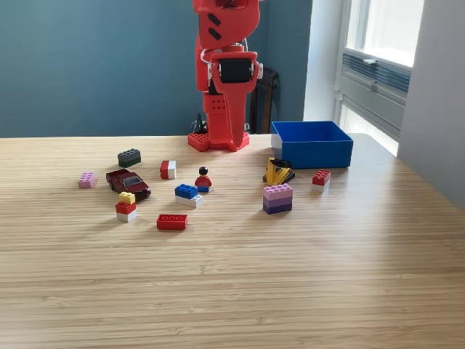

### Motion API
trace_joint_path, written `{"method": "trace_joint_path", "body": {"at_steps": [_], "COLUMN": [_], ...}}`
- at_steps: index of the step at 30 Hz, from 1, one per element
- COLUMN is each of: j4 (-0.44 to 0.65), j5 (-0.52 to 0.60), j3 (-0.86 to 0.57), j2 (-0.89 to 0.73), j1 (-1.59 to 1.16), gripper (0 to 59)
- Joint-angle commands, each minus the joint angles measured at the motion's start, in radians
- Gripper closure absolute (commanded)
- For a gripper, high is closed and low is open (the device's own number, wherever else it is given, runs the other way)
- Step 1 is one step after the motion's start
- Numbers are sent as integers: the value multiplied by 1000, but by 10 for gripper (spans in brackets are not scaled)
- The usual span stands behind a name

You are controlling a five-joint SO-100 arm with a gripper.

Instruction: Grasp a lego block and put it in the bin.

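Several lego blocks lie on the wooden table [290, 291]: a grey one [129, 157], a pink one [87, 179], a red-and-white one [168, 169], a blue-on-white one [187, 194], a flat red one [172, 222] and a pink-purple stack [277, 198]. The blue bin [312, 143] stands at the back on the exterior view's right. My red arm is folded at the back centre. Its gripper [221, 139] hangs straight down in front of the base, far from every block. The fingers are part open and nothing is held.
A dark red toy car [128, 182], a small minifigure [203, 179], a yellow-and-black piece [278, 171], a yellow-red-white stack [126, 207] and a red-white block [321, 177] also lie on the table. A window and wall close the exterior view's right side.
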Motion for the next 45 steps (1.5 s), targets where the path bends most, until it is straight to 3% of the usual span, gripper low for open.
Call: {"method": "trace_joint_path", "body": {"at_steps": [1, 28, 36, 45], "j4": [-12, -71, -156, -161], "j5": [8, -11, -91, -141], "j3": [-6, 72, 92, 130], "j2": [69, 69, 67, 67], "j1": [5, 43, 123, 81], "gripper": [349, 354, 320, 294]}}
